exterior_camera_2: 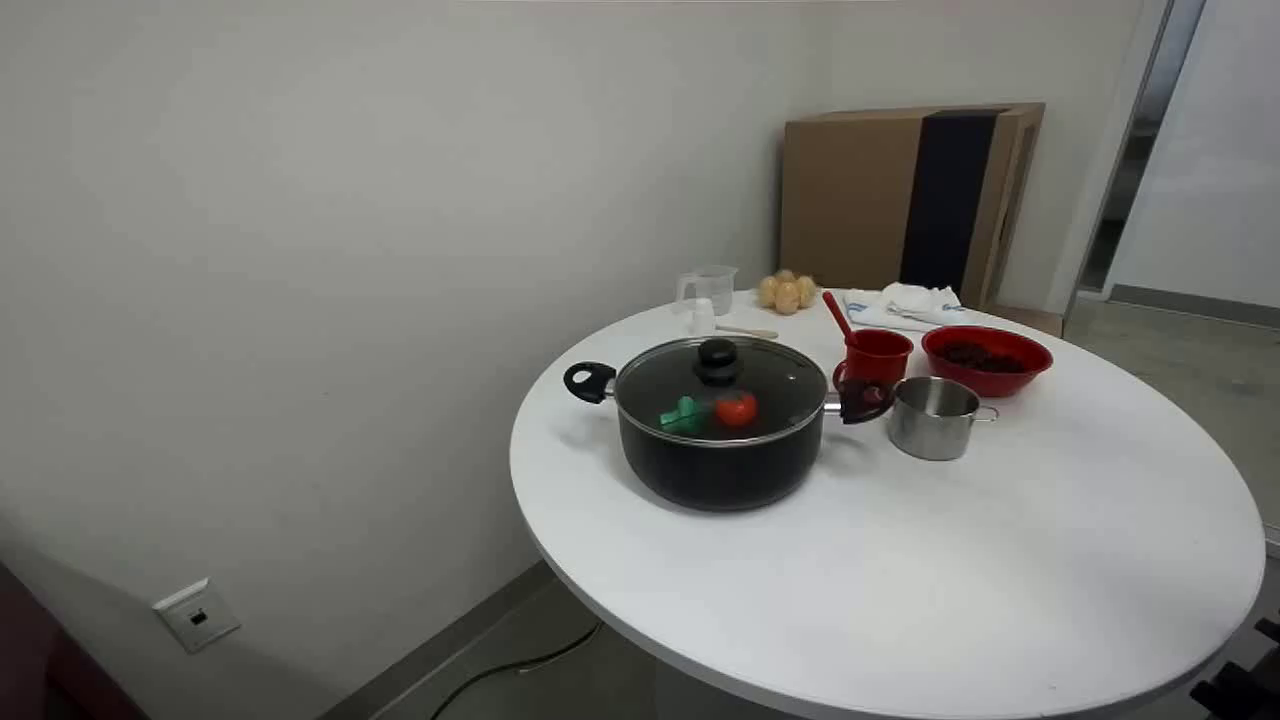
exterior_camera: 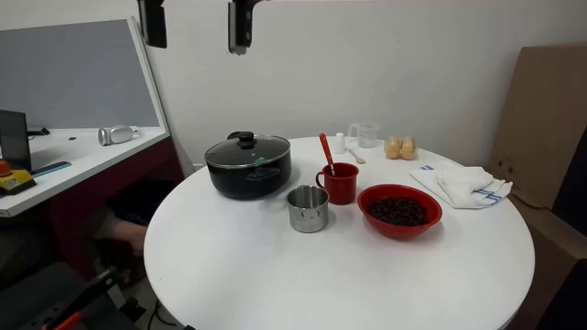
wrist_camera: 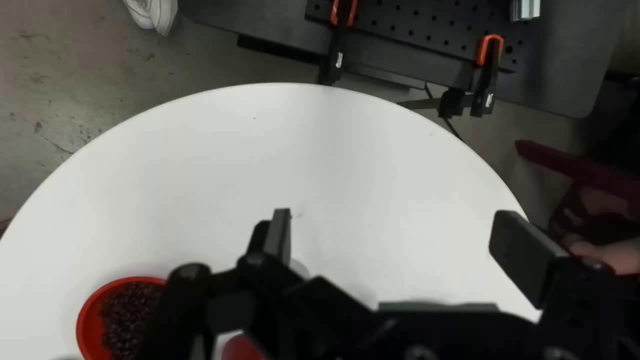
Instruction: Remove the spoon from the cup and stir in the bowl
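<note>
The slim red spoon point(exterior_camera: 326, 151) leans in the red cup point(exterior_camera: 343, 184), its handle rising above the rim; both also show in an exterior view, spoon point(exterior_camera_2: 838, 316) and cup point(exterior_camera_2: 880, 356). The red bowl point(exterior_camera: 398, 230), holding dark beans, stands beside the cup; it also shows in an exterior view point(exterior_camera_2: 990, 382). My gripper point(exterior_camera: 198, 48) is open and empty, high above the table. In the wrist view its fingers point(wrist_camera: 392, 220) are wide apart over white table. The bowl point(wrist_camera: 89, 325) shows at lower left there, partly covered by the gripper. The spoon is not visible there.
A black lidded pot point(exterior_camera: 250, 178) stands left of the cup. A steel cup point(exterior_camera: 308, 214) stands just in front of the red cup. Behind are a white shaker point(exterior_camera: 339, 143), wooden spoon point(exterior_camera: 357, 156), measuring cup point(exterior_camera: 368, 136) and egg pack point(exterior_camera: 400, 147). A cloth point(exterior_camera: 463, 183) lies right.
</note>
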Motion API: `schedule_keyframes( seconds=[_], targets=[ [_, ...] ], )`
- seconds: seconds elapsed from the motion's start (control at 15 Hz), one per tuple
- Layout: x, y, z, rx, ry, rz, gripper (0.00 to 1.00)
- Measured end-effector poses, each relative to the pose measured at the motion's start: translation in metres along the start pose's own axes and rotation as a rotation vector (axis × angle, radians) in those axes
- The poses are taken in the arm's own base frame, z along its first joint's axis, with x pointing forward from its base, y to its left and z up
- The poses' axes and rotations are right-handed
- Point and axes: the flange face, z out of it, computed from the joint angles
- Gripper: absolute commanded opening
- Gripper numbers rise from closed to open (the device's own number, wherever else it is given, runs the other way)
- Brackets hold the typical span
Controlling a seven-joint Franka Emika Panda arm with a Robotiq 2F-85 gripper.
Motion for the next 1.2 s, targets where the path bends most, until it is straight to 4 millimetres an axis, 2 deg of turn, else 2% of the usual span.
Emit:
schedule_keyframes(
  seconds=[0.27,0.4,0.53,0.93,1.07,1.2],
  targets=[
    [0.002,-0.001,-0.001,-0.012,0.005,-0.005,1.00],
    [0.013,-0.001,-0.001,-0.035,0.020,-0.007,1.00],
    [0.034,0.001,0.001,-0.066,0.066,-0.008,1.00],
    [0.118,0.005,0.003,-0.120,0.264,0.011,1.00],
    [0.138,0.006,0.004,-0.123,0.277,0.026,1.00],
    [0.148,0.007,0.005,-0.125,0.271,0.032,1.00]
  ],
)
